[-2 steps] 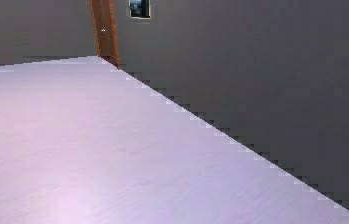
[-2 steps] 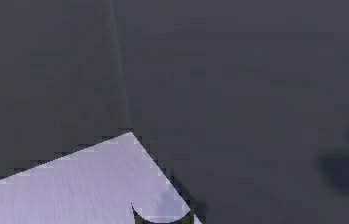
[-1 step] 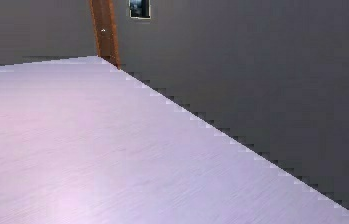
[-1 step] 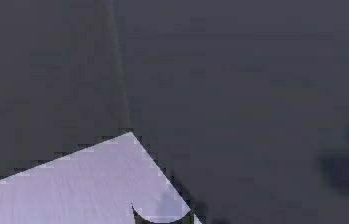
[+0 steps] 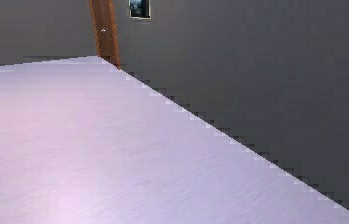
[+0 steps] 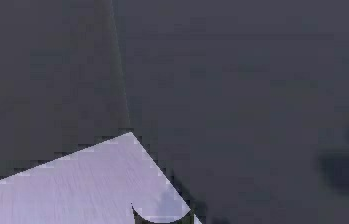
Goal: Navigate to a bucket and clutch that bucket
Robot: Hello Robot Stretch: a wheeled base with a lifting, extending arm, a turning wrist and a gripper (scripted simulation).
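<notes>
Boards of pale lilac wood grain make up the floor [image 5: 102,150], which we see spreading across the lower left of the forward view and narrowing toward the upper left. A dark grey wall [image 5: 262,70] runs along it from the lower right corner of the frame up to the top middle, where it meets a brown door [image 5: 104,30] standing upright. Just right of the door, at the top edge, hangs a small framed picture [image 5: 139,9] with a pale frame and a darker inside. It is too small for us to make out what it bears or to read any writing on it. Left of the door a second grey wall [image 5: 32,30] crosses the upper left of the frame.

In the arm side view we find two dark grey walls meeting at a corner [image 6: 122,70] that runs down from the top edge, left of the middle. Below it a wedge of the same pale floor fills the lower left. At the bottom edge, near the middle, a small dark curved shape [image 6: 135,212] sits against the floor; we cannot tell what it is.

Where the bucket stands, and how it looks, we cannot tell from these two views. The gripper's state we likewise cannot tell.
</notes>
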